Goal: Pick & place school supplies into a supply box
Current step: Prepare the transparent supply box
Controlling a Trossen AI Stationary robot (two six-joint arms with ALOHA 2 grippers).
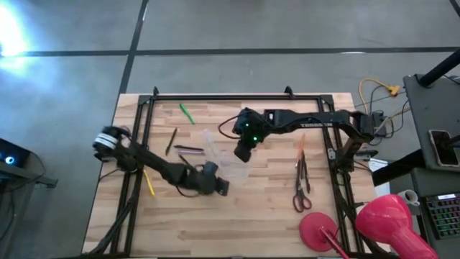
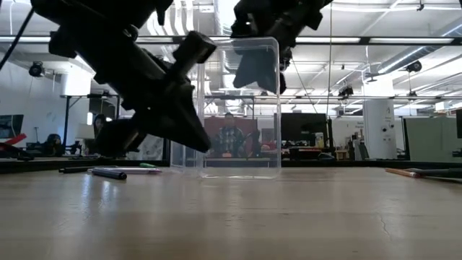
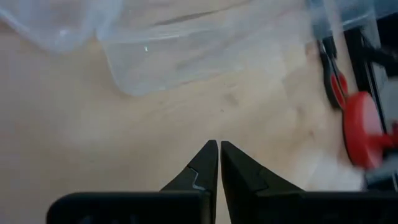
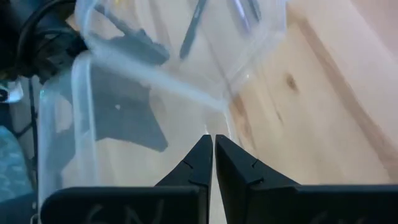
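The clear supply box (image 2: 225,108) stands on end on the wooden table, its lower side (image 2: 224,175) on the tabletop. My right gripper (image 2: 258,68) is at the box's top, shut and empty. My left gripper (image 1: 221,188) is shut and empty, slanting down close in front of the box (image 3: 168,56). A green pen (image 1: 187,114), a yellow pen (image 1: 149,183), two dark pens (image 1: 180,145), an orange pencil (image 1: 300,147) and red-handled scissors (image 1: 302,191) lie flat on the table. My right gripper holds nothing between its two shut fingers. The fingers slant down toward the box from the table's right. The box stays upright under the gripper, with its lower side on the table.
A black metal frame (image 1: 237,97) runs round the work area. A red disc (image 1: 320,232) and a big pink round object (image 1: 392,219) sit at the near right corner. Bare wood lies along the near edge (image 1: 215,230).
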